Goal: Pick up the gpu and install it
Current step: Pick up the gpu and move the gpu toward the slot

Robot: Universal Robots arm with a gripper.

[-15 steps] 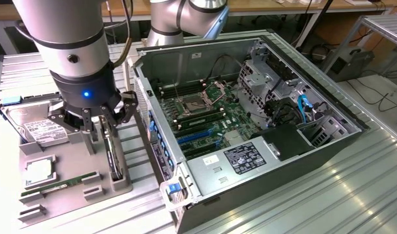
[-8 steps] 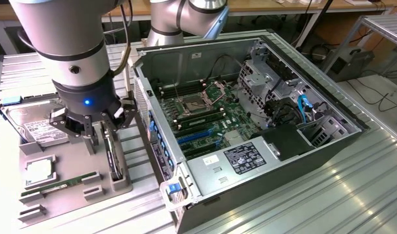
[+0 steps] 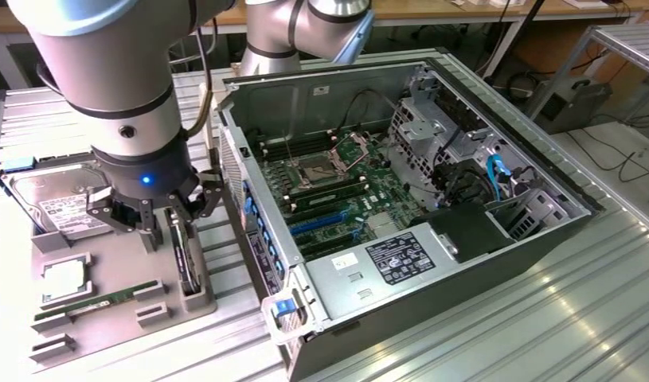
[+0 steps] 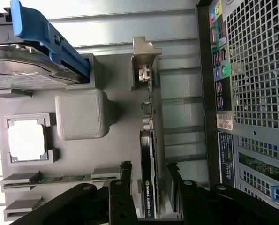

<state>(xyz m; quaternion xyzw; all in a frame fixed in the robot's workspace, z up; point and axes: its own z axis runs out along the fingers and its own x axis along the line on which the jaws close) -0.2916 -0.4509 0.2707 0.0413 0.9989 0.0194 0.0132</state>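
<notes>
Centring counts for this grasp: the tool (image 4: pixel 147 168) hangs with fingers (image 4: pixel 126 171) parted astride the gpu (image 4: pixel 147 197), which stands on edge in the grey holder (image 4: pixel 106 154) beside the computer case (image 4: pixel 261 70), so they should meet its faces squarely together.

Exterior view looks down from high on computer case (image 3: pixel 302 103) and parts tray (image 3: pixel 123 263). Wrist view shares both (nearer, over the gpu (image 4: pixel 147 192)).

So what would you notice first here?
The big open computer case sits in the middle of the exterior view, green motherboard showing. At that view's left, the silver robot arm holds its open gripper around the gpu, which stands on edge in a grey tray.
</notes>
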